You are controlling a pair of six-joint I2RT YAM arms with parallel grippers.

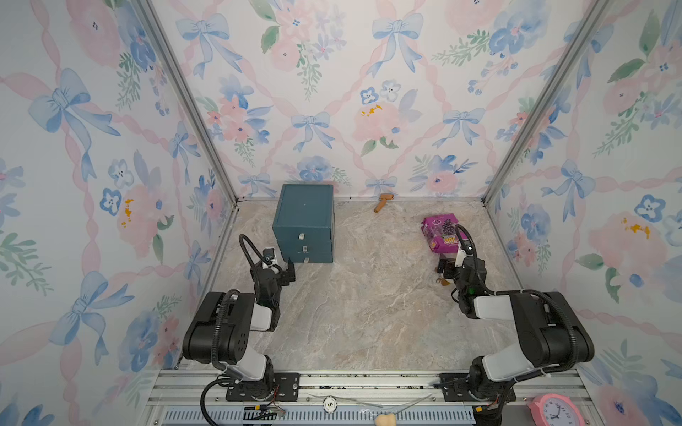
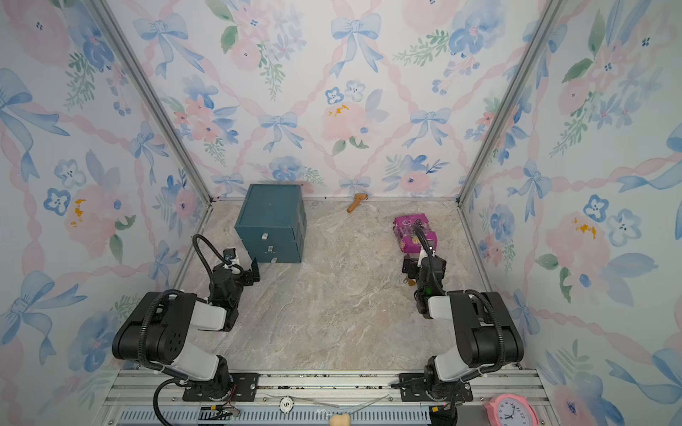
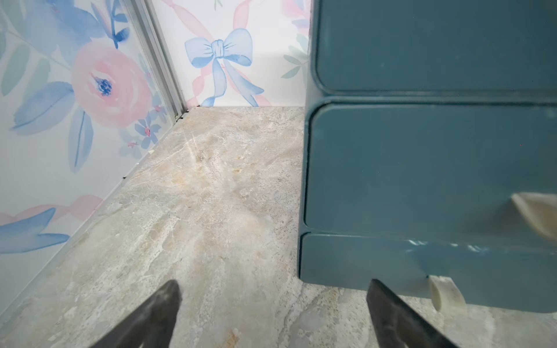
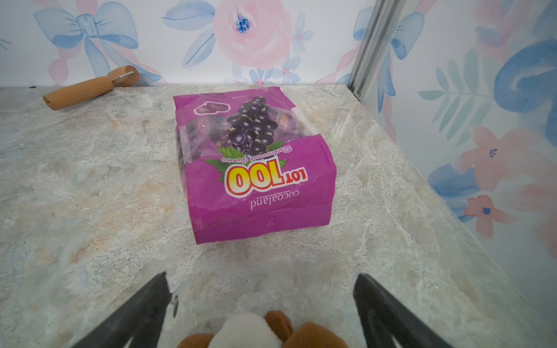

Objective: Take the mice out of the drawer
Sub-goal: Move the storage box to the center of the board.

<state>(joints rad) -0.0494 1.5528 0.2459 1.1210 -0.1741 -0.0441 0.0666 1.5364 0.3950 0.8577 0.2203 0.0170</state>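
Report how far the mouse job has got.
Done: nothing shows yet. All three drawers of the teal cabinet look shut, and no mouse is in sight. In hand: the left gripper is open and empty beside the cabinet's lowest drawer; the right gripper is open by a plush toy. Left: open a drawer and take out the mice.
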